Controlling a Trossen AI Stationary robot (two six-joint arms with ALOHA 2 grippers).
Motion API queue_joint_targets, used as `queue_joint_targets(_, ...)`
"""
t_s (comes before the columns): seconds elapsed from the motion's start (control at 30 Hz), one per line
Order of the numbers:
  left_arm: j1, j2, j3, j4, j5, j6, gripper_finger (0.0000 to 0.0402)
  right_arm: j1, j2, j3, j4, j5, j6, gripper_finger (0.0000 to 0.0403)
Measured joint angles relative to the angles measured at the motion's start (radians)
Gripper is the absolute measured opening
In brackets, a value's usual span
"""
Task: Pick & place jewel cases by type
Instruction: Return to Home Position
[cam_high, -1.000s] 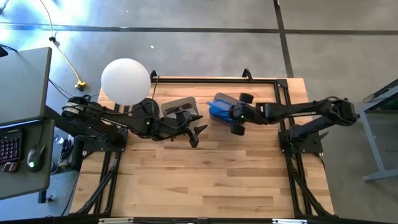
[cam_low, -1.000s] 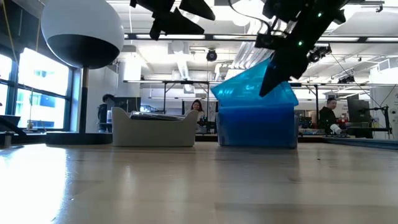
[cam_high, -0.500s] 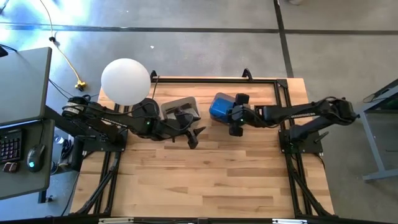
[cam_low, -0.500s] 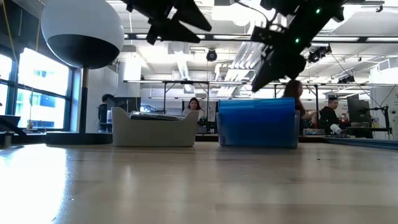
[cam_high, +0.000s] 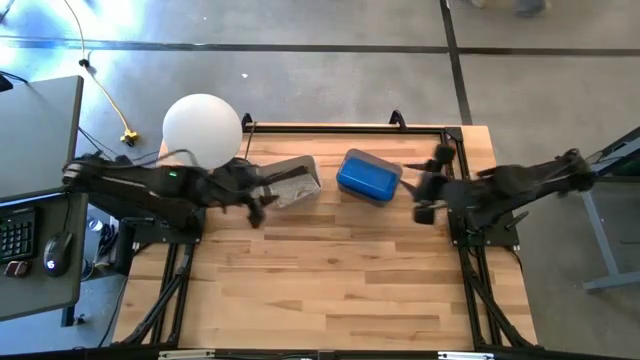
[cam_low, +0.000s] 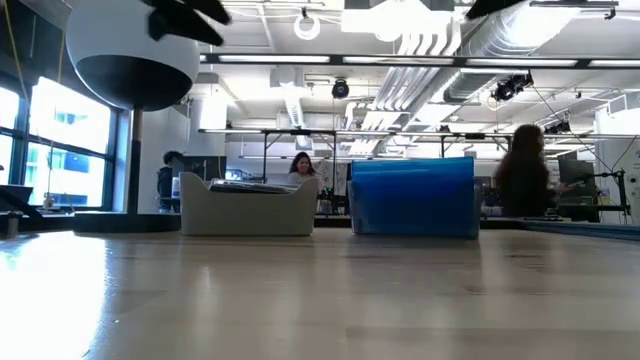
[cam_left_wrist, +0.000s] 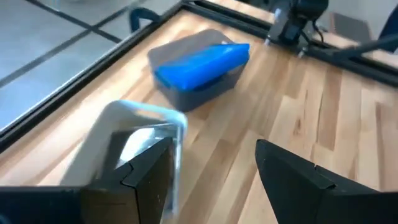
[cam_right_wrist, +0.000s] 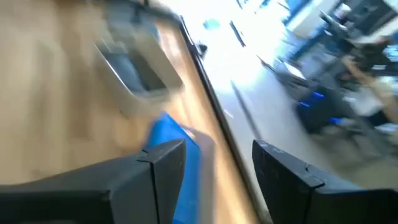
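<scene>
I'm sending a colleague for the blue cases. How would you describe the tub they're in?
On the wooden table, along the edge by the white globe, two tubs stand side by side. It is the dark tub nearer the right arm, filled with glossy blue cases; its pale neighbour shows no blue.

Left arm (cam_high: 150, 188) and right arm (cam_high: 510, 182) are dark and slim, with angular matte-black pincer fingers (cam_left_wrist: 292, 180).
</scene>
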Motion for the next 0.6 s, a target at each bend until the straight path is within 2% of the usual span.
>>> queue_joint_targets(0.13, -0.001, -0.145, -0.053, -0.077, -0.089, -0.022, 0.0225, 0.053, -0.176, -0.037, 0.000, -0.113, 0.164, 0.0181)
queue_joint_targets(0.2, -0.001, -0.200, -0.119, -0.046, -0.159, -0.021, 0.0225, 0.074, -0.262, -0.090, 0.005, -0.183, 0.222, 0.0181)
queue_joint_targets(0.3, 0.000, -0.266, -0.270, 0.077, -0.227, 0.009, 0.0225, 0.102, -0.387, -0.215, 0.095, -0.212, 0.237, 0.0181)
queue_joint_targets(0.37, 0.000, -0.293, -0.389, 0.222, -0.214, 0.089, 0.0225, 0.115, -0.470, -0.308, 0.175, -0.222, 0.238, 0.0181)
queue_joint_targets(0.47, 0.000, -0.320, -0.563, 0.482, -0.124, 0.161, 0.0225, 0.125, -0.588, -0.430, 0.288, -0.258, 0.214, 0.0181)
queue_joint_targets(0.6, 0.000, -0.369, -0.719, 0.715, -0.028, 0.221, 0.0225, 0.127, -0.720, -0.550, 0.392, -0.273, 0.172, 0.0181)
